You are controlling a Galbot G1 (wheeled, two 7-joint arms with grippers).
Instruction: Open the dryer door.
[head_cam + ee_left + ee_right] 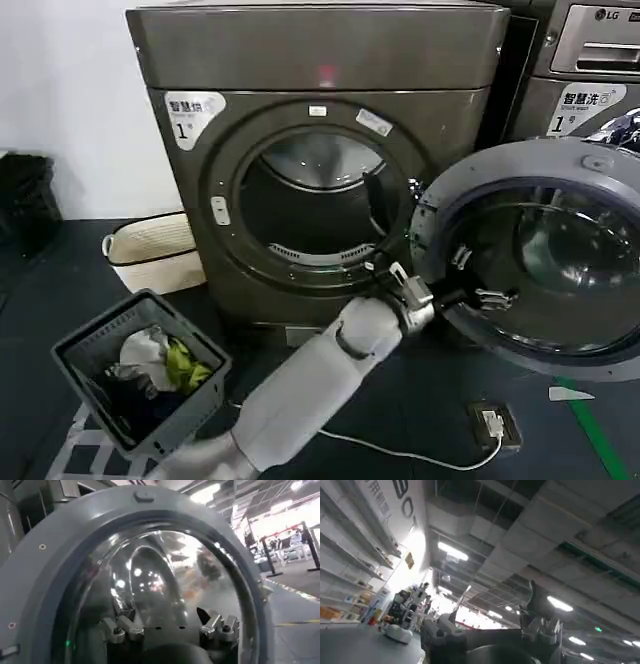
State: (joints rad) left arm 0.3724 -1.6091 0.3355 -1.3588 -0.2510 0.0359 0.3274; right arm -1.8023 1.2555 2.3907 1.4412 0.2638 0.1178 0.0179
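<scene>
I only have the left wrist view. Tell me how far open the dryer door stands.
Observer: The dryer door stands wide open, off to the right of the dryer; the drum opening is fully exposed.
Operator: Say what's on the floor near the left gripper.
Observer: A grey basket holding clothes sits on the floor, off to the robot's left.
Operator: Report the right gripper.
Observer: The right gripper points up at the ceiling, jaws open, holding nothing.
</scene>
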